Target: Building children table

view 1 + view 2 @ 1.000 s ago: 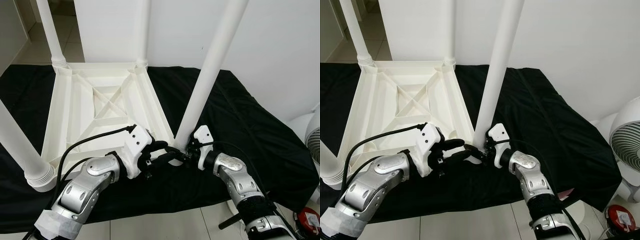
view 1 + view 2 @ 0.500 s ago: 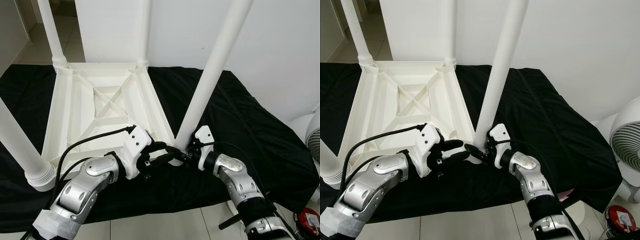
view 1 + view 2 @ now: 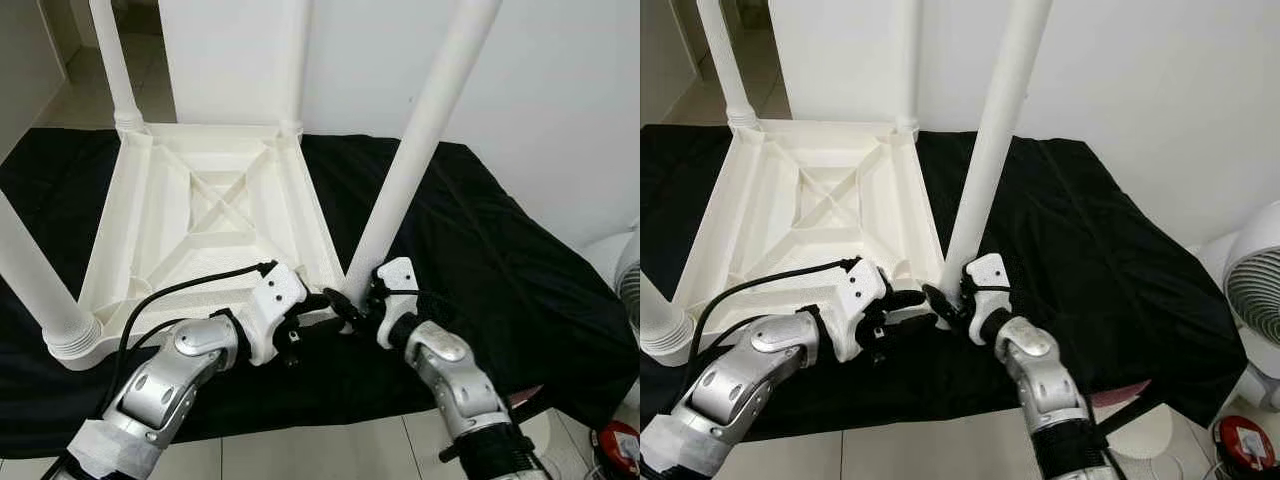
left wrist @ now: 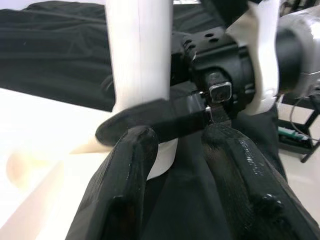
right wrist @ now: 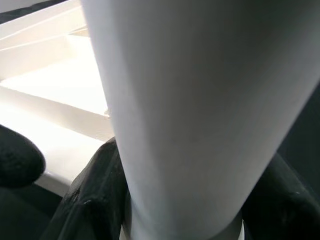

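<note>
The near white leg (image 3: pixel 415 150) still leans as it did earlier, the right gripper (image 3: pixel 352 308) clasping its base at the upturned table's (image 3: pixel 190 215) lower-centre corner, while the left gripper (image 3: pixel 318 312) hovers alongside, fingers spread.

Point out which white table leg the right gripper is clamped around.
The leaning leg at the upturned table's near right corner; the right gripper grips its base. The others stand ungripped.

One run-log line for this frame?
right gripper: shut on near-right leg base | left gripper: open, beside it | tabletop: inverted
</note>
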Robot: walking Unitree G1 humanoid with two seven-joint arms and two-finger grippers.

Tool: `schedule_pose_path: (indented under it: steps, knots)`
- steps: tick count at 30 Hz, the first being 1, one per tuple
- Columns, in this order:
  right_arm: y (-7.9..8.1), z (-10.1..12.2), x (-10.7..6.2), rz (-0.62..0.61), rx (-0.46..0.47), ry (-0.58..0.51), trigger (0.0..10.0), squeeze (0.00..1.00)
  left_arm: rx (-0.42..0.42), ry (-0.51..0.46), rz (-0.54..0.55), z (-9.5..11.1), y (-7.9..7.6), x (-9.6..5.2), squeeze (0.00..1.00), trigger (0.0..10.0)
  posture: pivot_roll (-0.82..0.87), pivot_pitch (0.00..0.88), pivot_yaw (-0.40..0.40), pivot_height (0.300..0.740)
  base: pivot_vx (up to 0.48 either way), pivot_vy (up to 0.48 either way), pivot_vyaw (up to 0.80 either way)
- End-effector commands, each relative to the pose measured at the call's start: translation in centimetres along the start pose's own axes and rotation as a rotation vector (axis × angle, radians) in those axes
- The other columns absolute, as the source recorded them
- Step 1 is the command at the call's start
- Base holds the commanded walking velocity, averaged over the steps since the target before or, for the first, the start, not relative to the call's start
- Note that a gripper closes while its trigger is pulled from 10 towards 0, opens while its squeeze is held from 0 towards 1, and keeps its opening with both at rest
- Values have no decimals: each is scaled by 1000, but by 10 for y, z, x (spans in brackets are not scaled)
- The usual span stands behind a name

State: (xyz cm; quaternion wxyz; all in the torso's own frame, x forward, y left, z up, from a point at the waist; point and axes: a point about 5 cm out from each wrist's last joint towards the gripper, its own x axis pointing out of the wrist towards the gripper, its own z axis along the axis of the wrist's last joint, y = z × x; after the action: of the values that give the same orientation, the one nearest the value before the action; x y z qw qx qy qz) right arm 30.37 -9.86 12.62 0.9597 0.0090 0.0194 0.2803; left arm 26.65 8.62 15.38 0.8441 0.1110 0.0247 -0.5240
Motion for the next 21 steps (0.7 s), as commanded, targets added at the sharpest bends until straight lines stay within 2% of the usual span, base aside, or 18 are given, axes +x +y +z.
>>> schedule_pose_path:
  steps: [1, 2, 3, 5, 6, 8, 21]
  knots:
    - [-11, 3, -3, -117, 51, -13, 10000, 0, 16, -1, -40, 1, -2, 2, 0, 10000, 58, 0, -89, 740, 0, 0, 0]
    - [-12, 3, -3, -183, 53, -15, 10000, 0, 17, -1, -37, 1, -1, 2, 0, 10000, 57, 0, -90, 740, 0, 0, 0]
    - [-12, 3, -3, -183, 53, -15, 10000, 0, 17, -1, -37, 1, -1, 2, 0, 10000, 57, 0, -90, 740, 0, 0, 0]
    - [-11, 1, -4, -317, 65, -25, 10000, 0, 21, 2, -25, 0, 3, 0, 0, 10000, 62, 0, -92, 740, 0, 0, 0]
    - [-11, 1, -4, -317, 65, -25, 10000, 0, 21, 2, -25, 0, 3, 0, 0, 10000, 62, 0, -92, 740, 0, 0, 0]
    - [-9, 0, -5, -404, 86, -31, 10000, 0, 24, 1, -13, 1, 6, -2, 0, 10000, 66, 0, -93, 740, 0, 0, 0]
    - [-6, 2, -4, -462, 88, -14, 10000, 0, 31, -5, -5, 2, 9, -3, 0, 10000, 67, 0, -90, 740, 0, 0, 0]
